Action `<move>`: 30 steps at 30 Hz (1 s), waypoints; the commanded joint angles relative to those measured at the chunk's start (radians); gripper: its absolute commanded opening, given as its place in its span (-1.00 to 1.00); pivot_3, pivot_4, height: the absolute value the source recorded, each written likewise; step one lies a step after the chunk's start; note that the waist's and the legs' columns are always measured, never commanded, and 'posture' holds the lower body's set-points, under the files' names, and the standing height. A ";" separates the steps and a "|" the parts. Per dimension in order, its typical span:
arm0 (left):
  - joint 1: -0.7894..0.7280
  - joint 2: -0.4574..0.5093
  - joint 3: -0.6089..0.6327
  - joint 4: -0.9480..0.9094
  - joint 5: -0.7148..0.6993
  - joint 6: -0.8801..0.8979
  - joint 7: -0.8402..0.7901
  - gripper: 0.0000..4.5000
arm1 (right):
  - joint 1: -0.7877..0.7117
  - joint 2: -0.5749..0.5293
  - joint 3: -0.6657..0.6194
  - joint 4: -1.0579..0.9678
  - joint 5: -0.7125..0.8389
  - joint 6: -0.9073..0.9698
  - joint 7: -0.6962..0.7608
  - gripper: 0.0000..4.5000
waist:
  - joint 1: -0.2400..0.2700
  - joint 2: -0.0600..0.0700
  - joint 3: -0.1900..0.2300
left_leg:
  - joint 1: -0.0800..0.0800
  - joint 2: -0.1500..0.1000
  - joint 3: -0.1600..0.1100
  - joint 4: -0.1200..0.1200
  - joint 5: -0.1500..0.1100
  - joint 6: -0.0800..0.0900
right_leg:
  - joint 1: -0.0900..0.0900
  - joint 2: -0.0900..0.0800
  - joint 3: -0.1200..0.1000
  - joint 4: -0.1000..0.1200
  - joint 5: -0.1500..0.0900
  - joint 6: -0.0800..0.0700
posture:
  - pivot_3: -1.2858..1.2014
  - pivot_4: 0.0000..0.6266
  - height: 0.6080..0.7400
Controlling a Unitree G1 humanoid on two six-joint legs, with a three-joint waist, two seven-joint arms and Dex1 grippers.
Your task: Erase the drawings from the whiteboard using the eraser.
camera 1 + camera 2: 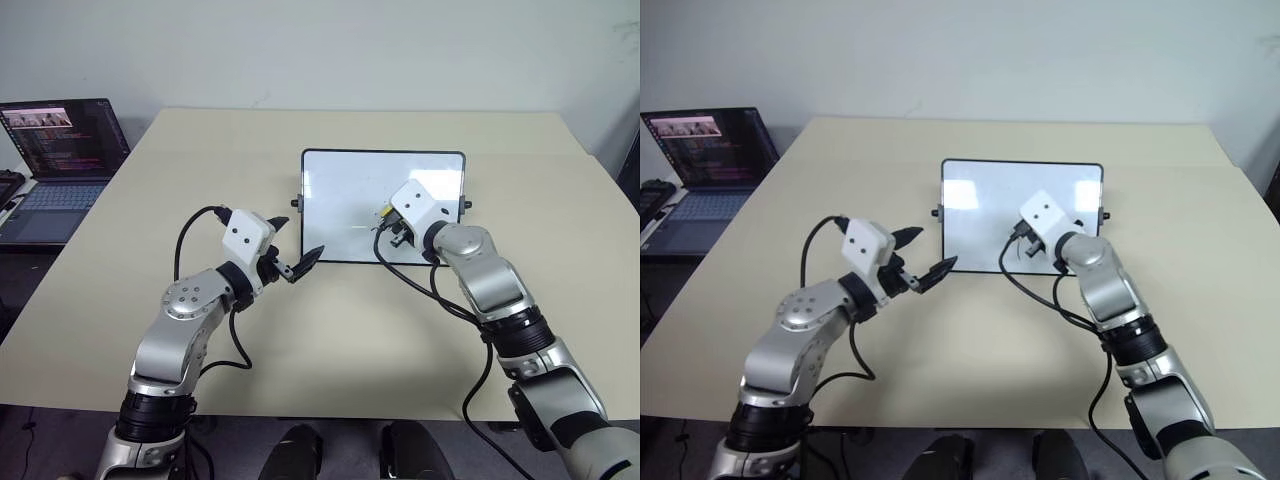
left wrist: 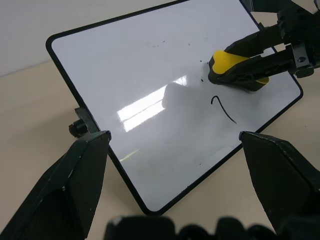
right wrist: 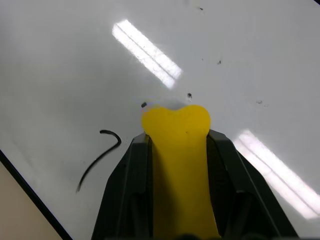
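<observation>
The whiteboard stands tilted near the middle of the table, a black knob on each side. My right gripper is shut on the yellow eraser, whose end presses against the board's face. Of the drawings, one thin hooked stroke like a 7 shows just beside the eraser, toward the board's lower edge. A few small dark specks lie around the eraser's tip. My left gripper hovers open at the board's lower left corner, its fingers apart and holding nothing.
An open laptop sits off the table's left edge on a lower surface. The beige table spreads wide around the board. Black cables hang from both wrists.
</observation>
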 commanded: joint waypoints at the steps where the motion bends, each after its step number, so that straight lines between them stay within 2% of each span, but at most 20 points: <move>1: -0.029 -0.001 0.002 0.003 -0.008 -0.024 -0.009 1.00 | 0.017 -0.036 -0.038 -0.002 -0.020 0.033 -0.010 -0.52 | 0.000 0.000 0.000 | 0.000 0.000 0.000 0.000 0.000 0.000 | 0.000 0.000 0.000 0.000 0.000 0.000 | 0.03 -0.52 1.00; 8: -0.049 -0.009 -0.004 0.026 -0.003 -0.034 -0.018 1.00 | 0.005 -0.023 -0.055 -0.025 -0.009 0.053 -0.027 -0.52 | -0.001 0.000 0.000 | 0.000 0.000 0.000 0.000 0.000 0.000 | 0.000 0.000 0.000 0.000 0.000 0.000 | 0.03 -0.52 1.00; 20: -0.041 -0.007 0.000 0.015 -0.003 -0.032 -0.015 1.00 | -0.096 0.114 -0.043 0.039 0.002 0.023 -0.070 -0.52 | -0.008 0.000 0.000 | 0.000 0.001 0.001 -0.001 0.000 0.000 | -0.001 0.000 0.001 0.000 0.000 0.000 | 0.03 -0.52 1.00; 30: -0.017 0.002 0.013 -0.012 -0.004 -0.027 -0.006 1.00 | -0.109 0.165 -0.032 0.060 -0.001 0.002 -0.062 -0.52 | -0.007 0.000 0.000 | 0.000 0.001 0.001 -0.001 0.000 0.000 | -0.002 0.000 0.001 -0.001 0.000 0.000 | 0.03 -0.52 1.00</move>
